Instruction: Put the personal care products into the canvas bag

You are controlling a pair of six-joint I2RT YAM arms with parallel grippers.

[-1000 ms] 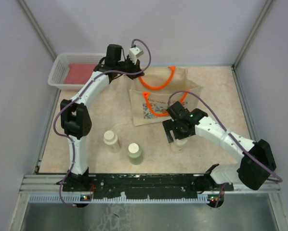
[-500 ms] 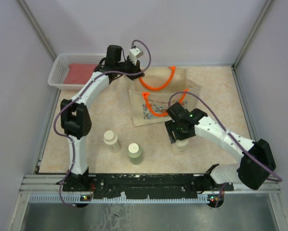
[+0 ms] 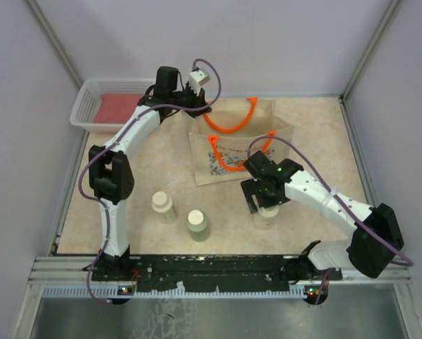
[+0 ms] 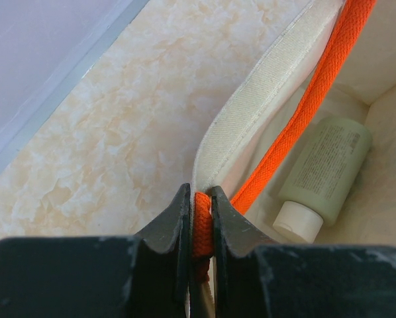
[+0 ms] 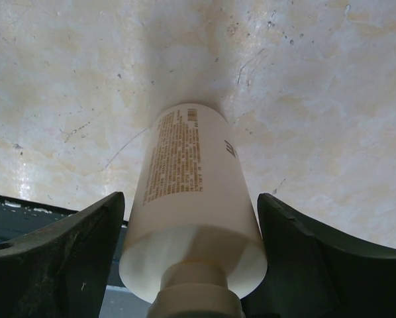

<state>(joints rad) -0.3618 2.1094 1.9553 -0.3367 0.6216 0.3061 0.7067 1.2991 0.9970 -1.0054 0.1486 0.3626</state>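
The canvas bag (image 3: pixel 278 138) stands at the middle back of the table. My left gripper (image 3: pixel 205 108) (image 4: pixel 201 199) is shut on its far orange handle (image 4: pixel 304 119), holding the rim (image 4: pixel 251 112) open. One pale green bottle (image 4: pixel 324 173) lies inside the bag. My right gripper (image 3: pixel 265 203) (image 5: pixel 191 202) hangs over an upright cream bottle (image 3: pixel 266 216) (image 5: pixel 188 165) in front of the bag, with a finger close on each side of the bottle's shoulder. The bottle still rests on the table. Another cream bottle (image 3: pixel 163 206) and a green one (image 3: pixel 197 224) stand at the near left.
A white mesh basket (image 3: pixel 84 107) holding a flat red item (image 3: pixel 119 106) sits at the back left corner. Walls close in the table on the left, back and right. The black rail (image 3: pixel 211 265) with the arm bases runs along the near edge.
The right gripper has shifted slightly over the cream bottle, and its fingers closed in a little, then widened. The left arm has not moved.
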